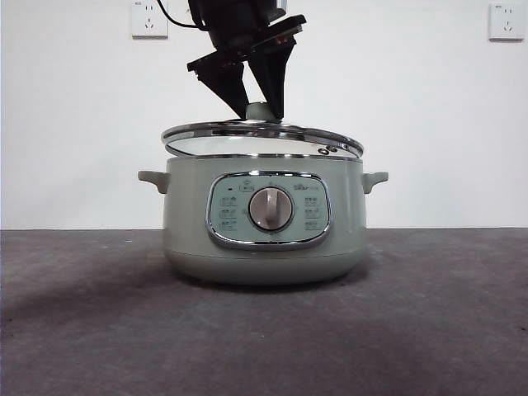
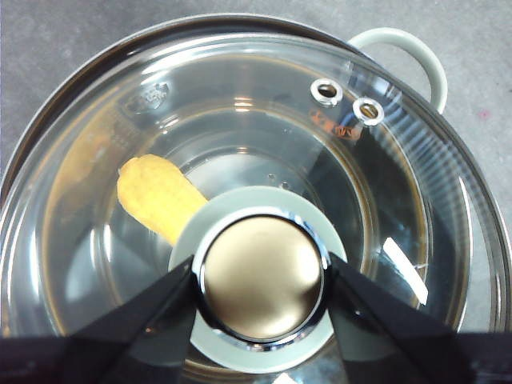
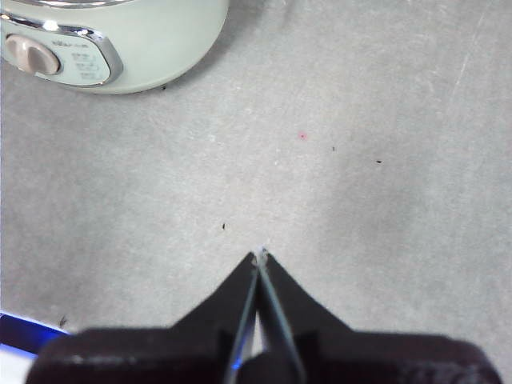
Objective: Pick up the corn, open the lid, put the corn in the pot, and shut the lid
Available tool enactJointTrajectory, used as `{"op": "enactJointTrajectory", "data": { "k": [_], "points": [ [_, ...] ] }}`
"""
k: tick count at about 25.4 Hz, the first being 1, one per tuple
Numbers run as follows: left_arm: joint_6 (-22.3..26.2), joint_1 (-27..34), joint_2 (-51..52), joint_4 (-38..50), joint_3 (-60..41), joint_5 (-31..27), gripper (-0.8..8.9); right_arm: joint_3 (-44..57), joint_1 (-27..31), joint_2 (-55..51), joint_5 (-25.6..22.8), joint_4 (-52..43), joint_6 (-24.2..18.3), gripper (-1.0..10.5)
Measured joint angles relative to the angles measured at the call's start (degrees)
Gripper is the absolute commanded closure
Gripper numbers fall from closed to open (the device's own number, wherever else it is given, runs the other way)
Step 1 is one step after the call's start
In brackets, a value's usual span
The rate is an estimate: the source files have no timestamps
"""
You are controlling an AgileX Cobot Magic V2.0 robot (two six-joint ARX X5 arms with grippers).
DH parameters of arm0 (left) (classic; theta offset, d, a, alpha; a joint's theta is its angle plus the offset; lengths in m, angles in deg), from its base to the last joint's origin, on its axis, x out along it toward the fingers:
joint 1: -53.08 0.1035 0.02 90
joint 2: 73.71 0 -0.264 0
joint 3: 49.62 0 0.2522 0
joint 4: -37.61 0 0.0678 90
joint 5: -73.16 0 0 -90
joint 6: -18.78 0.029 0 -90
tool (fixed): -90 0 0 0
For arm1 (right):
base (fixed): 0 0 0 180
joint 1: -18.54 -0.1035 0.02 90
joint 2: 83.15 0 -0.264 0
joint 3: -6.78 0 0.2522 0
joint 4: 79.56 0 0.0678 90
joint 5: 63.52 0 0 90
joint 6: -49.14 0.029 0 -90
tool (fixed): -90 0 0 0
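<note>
The sage-green pot stands mid-table with its dial facing the front view. The glass lid sits tilted over the pot's mouth, its left side raised a little. My left gripper comes down from above and is shut on the lid's knob, one jaw on each side. Through the lid's glass, the yellow corn lies inside the pot, partly hidden by the knob. My right gripper is shut and empty over bare table, away from the pot.
The grey table stretches around the pot. A white wall with two sockets stands behind. The pot's side handle shows past the lid's rim. A blue-and-white edge lies near the right gripper.
</note>
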Motion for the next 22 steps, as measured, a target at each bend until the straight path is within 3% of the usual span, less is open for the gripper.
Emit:
{"op": "enactJointTrajectory", "data": {
  "k": [13, 14, 17, 18, 19, 22],
  "points": [
    [1.1, 0.4, -1.9, 1.4, 0.5, -0.4, 8.1, 0.0, 0.0, 0.0, 1.3, 0.0, 0.9, 9.5],
    [1.1, 0.4, -1.9, 1.4, 0.5, -0.4, 7.62, 0.0, 0.0, 0.0, 1.3, 0.0, 0.9, 9.5],
    [0.8, 0.4, -1.9, 1.4, 0.5, -0.4, 2.8, 0.0, 0.0, 0.0, 1.3, 0.0, 0.9, 9.5],
    [0.6, 0.4, -1.9, 1.5, 0.5, -0.4, 1.66, 0.0, 0.0, 0.0, 1.3, 0.0, 0.9, 9.5],
    [0.1, 0.4, -1.9, 1.6, 0.5, -0.3, 1.23, 0.0, 0.0, 0.0, 1.3, 0.0, 0.9, 9.5],
    [-1.4, 0.4, -2.0, 3.3, 0.5, 0.3, 1.19, 0.0, 0.0, 0.0, 1.4, 0.0, 0.9, 9.5]
  ]
}}
